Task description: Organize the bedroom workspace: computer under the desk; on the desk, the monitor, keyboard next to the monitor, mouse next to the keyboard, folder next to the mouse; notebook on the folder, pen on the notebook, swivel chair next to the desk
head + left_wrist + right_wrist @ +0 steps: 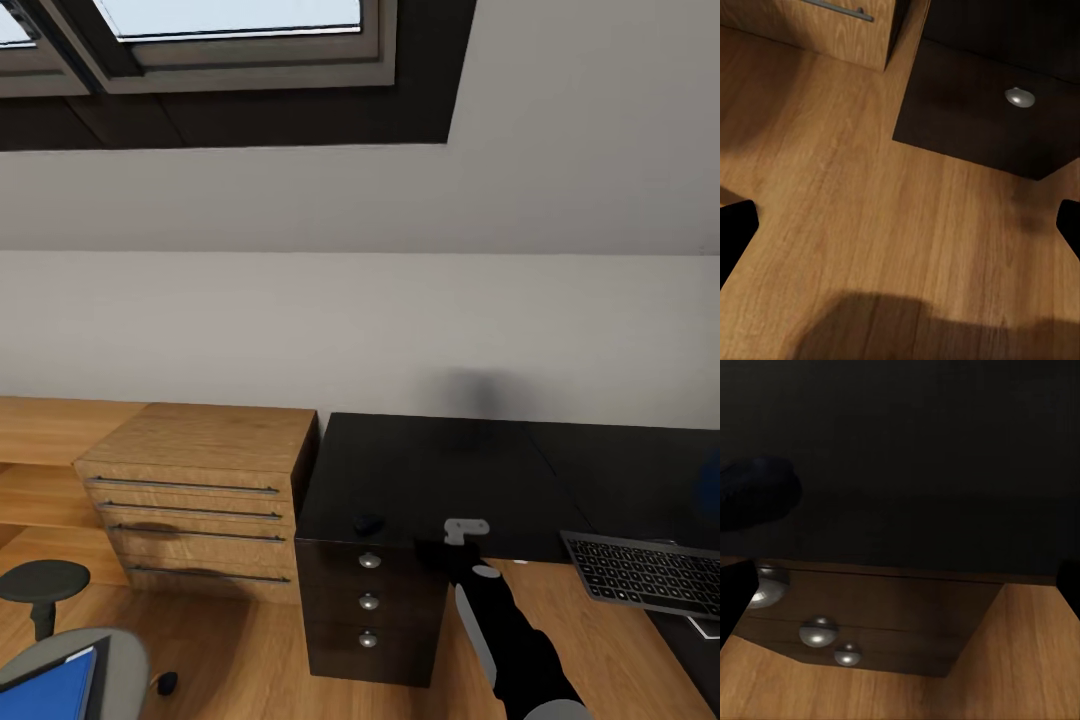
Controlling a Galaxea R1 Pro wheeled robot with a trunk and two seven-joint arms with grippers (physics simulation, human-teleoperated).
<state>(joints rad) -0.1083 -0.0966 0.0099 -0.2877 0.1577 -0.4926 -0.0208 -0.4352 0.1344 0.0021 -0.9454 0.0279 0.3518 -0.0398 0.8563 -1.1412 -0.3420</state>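
On the desk (430,470), near its front edge above the drawer unit (368,610), lies one mouse (368,523). One keyboard (645,573) sits at the desk's front edge, well to the right of the mouse, tilted and hanging past the edge. The drawer unit carries three round knobs (369,561), stacked one above another. Left of the desk, a narrow gap away, stands one wooden dresser (195,500) with four bar handles. One chair (70,670) shows on the floor (250,660) left of the desk and in front of the dresser, with one blue folder (50,685) lying on its seat and one black armrest (42,582) visible.

One arm, the right, reaches forward and up from below toward the desk front, its gripper (466,535) at the edge just right of the mouse. Its fingers (735,596) sit at the far sides of the right wrist view, set wide apart, nothing between them. The left gripper's fingers (735,236) are likewise spread wide over bare floor beside the drawer unit.
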